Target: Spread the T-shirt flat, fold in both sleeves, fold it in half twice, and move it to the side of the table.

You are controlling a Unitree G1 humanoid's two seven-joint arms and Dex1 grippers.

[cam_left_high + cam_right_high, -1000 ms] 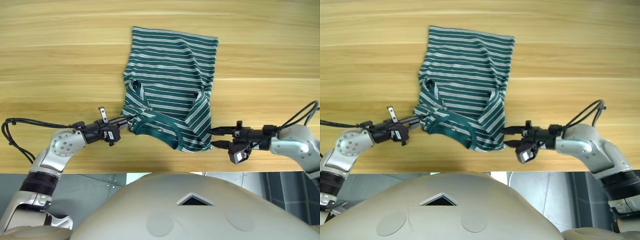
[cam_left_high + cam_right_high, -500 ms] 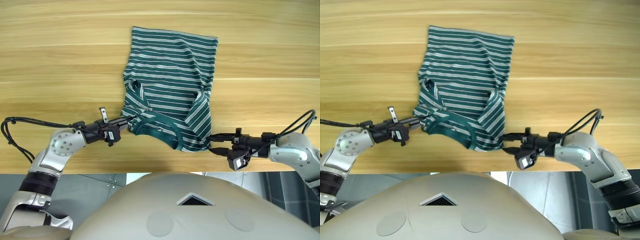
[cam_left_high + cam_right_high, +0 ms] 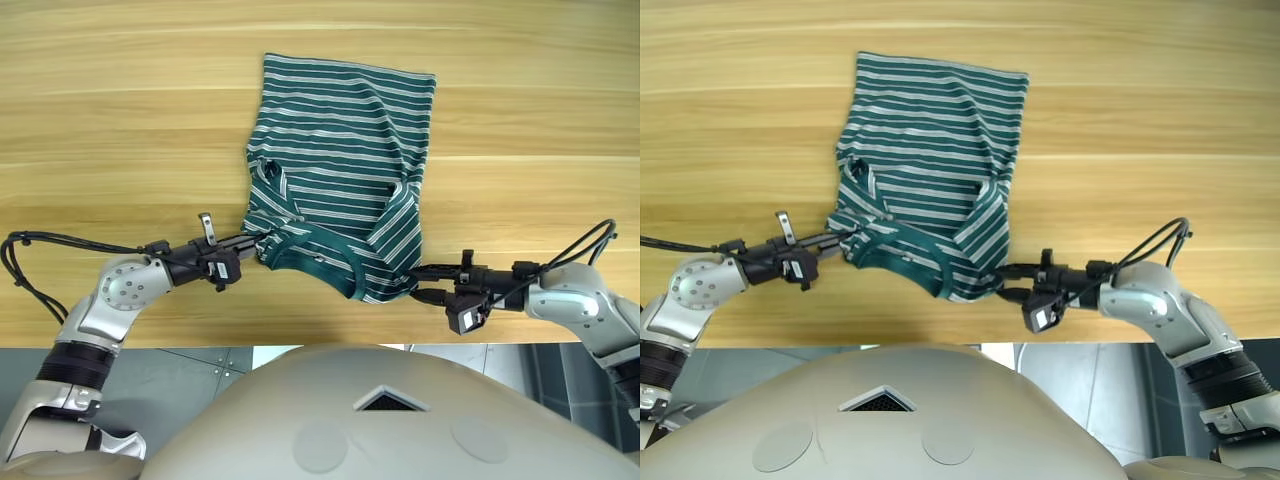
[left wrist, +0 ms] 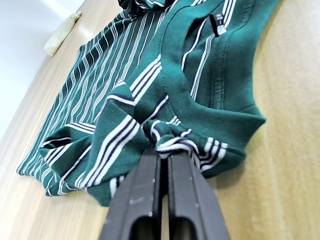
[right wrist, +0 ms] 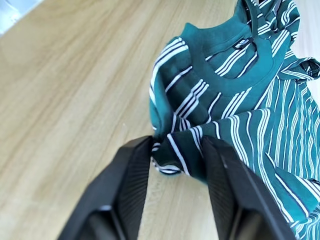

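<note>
A green T-shirt (image 3: 345,150) with white stripes lies in the middle of the wooden table (image 3: 120,120), its sleeves folded in and its collar toward the front edge. My left gripper (image 3: 256,241) is shut on the shirt's near left shoulder corner; in the left wrist view its fingers (image 4: 150,185) pinch a bunch of striped fabric (image 4: 172,140). At the near right shoulder corner my right gripper (image 3: 417,282) stands open. In the right wrist view its two fingers (image 5: 135,170) straddle the edge of the cloth (image 5: 180,142), one on each side.
The table's front edge (image 3: 300,344) runs just below both grippers. Bare wood stretches to the left (image 3: 100,180) and right (image 3: 540,150) of the shirt and behind it.
My right gripper has moved slightly left at the shirt's near right corner, and the cloth now lies between its fingers. The left gripper has kept still.
</note>
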